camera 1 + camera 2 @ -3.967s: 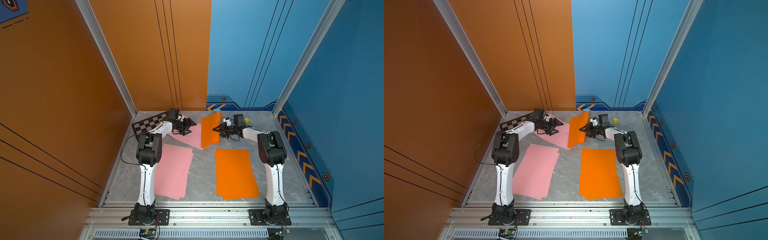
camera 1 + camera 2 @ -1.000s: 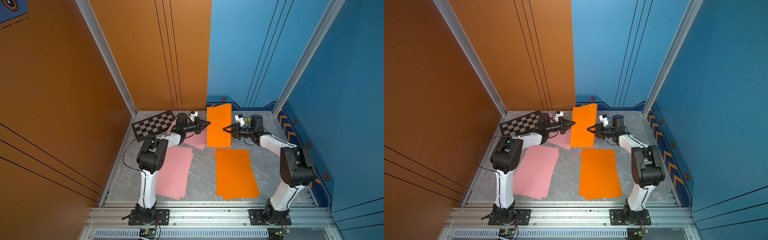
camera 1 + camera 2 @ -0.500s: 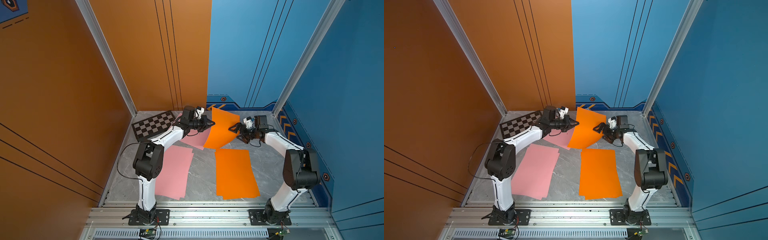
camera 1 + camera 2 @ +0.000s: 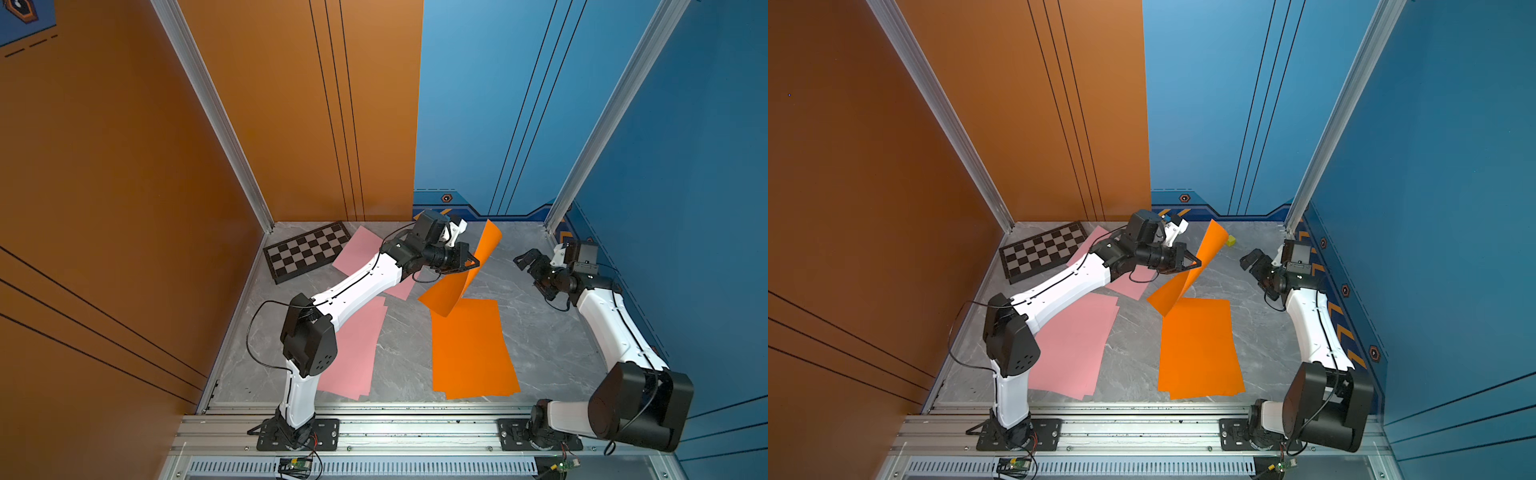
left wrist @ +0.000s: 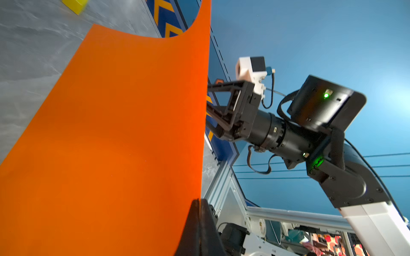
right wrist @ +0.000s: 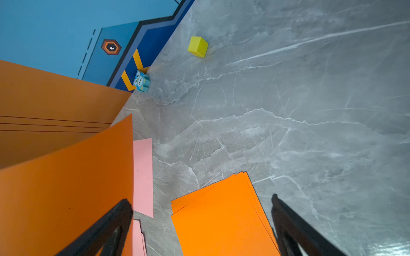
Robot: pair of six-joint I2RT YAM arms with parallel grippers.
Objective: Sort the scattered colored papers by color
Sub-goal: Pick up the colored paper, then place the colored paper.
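Observation:
My left gripper (image 4: 473,262) (image 4: 1196,262) (image 5: 199,204) is shut on one edge of a bright orange paper (image 4: 453,286) (image 4: 1177,286) (image 5: 111,144), which hangs curled in the air, its low corner just above the orange stack (image 4: 469,349) (image 4: 1200,345) (image 6: 221,221). My right gripper (image 4: 524,262) (image 4: 1250,259) (image 6: 199,198) stands open and empty, well to the right of that sheet. A pink stack (image 4: 357,353) (image 4: 1075,345) lies at front left. A single pink sheet (image 4: 357,249) (image 6: 143,172) lies at the back, partly under my left arm.
A black-and-grey checkered board (image 4: 307,251) (image 4: 1042,251) lies in the back left corner. A small yellow cube (image 4: 1230,240) (image 6: 198,46) and a little blue toy (image 6: 141,81) sit near the back wall. Walls enclose three sides.
My right gripper has opened, let go of the orange sheet and drawn back to the right. The sheet, held only by my left gripper, has tilted down toward the orange stack.

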